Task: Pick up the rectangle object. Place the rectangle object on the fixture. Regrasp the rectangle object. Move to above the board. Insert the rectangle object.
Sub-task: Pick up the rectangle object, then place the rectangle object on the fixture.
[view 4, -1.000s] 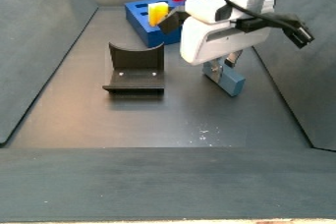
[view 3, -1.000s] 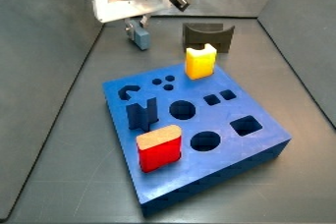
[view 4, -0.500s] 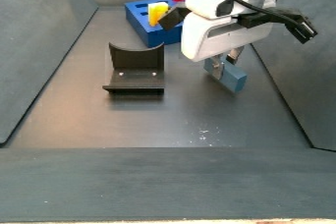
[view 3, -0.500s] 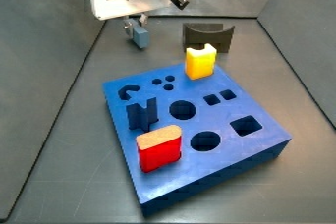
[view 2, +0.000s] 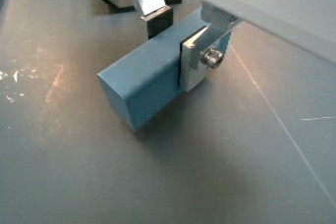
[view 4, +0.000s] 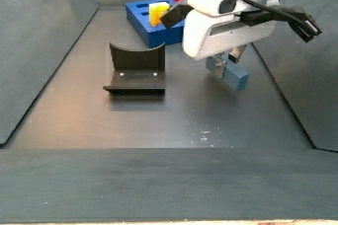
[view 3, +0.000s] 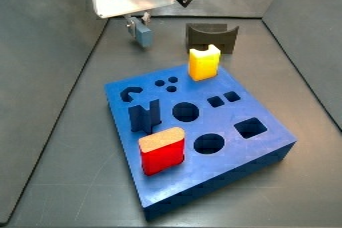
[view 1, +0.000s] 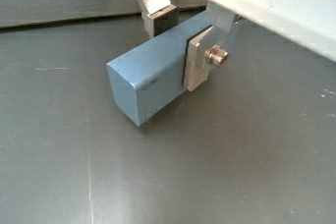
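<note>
My gripper (view 3: pixel 138 24) is shut on the rectangle object (view 3: pixel 140 36), a pale grey-blue block, behind the board (view 3: pixel 227 157). Both wrist views show the block (view 1: pixel 147 79) (view 2: pixel 136 88) lying lengthwise between the silver fingers (view 1: pixel 198 59) (view 2: pixel 196 59), which press on its two broad faces near its middle. In a side view the gripper (view 4: pixel 227 64) carries the block (view 4: pixel 234 78) low over the floor, to the right of the fixture (view 4: pixel 134 69). The dark fixture (view 3: pixel 211 36) stands apart from the block, behind the board.
The blue board holds a yellow block (view 3: pixel 203 62) at its back edge, a red block (view 3: pixel 163 152) at its front and a dark navy upright piece (view 3: pixel 144 114) on the left. Grey walls (view 4: pixel 40 61) ring the floor.
The gripper, still shut on the rectangle object, has risen slightly from the floor. Everything else stays in place.
</note>
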Controlling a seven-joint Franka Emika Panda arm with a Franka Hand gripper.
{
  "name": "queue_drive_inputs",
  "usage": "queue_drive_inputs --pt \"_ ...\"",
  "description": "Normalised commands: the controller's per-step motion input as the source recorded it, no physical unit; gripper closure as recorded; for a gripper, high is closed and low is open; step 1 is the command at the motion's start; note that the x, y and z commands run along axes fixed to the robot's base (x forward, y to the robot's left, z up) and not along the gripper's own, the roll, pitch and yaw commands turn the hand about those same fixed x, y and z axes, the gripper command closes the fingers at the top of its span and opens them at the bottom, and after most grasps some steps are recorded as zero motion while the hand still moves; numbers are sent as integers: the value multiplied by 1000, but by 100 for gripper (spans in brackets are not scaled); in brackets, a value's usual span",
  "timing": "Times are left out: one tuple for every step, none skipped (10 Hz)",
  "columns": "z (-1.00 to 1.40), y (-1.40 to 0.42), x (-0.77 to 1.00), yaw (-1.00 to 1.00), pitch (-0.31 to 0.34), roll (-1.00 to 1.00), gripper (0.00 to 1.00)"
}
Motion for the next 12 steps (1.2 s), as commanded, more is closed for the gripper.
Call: queue_drive_inputs --pt "0 0 0 0 0 0 100" --pt "0 0 0 0 0 0 100" --pt "0 0 0 0 0 0 100" --pt "0 0 0 0 0 0 100" --pt "0 0 0 0 0 0 100" --pt "0 0 0 0 0 0 100" --pt "0 0 0 0 0 0 100" --pt "0 0 0 0 0 0 100" --pt "1000 0 0 0 0 0 100" --pt "1000 -31 1 -70 -62 -18 100" --pt "1000 -31 -10 -74 -21 -9 100" --pt "1000 -26 -12 -67 3 10 100"
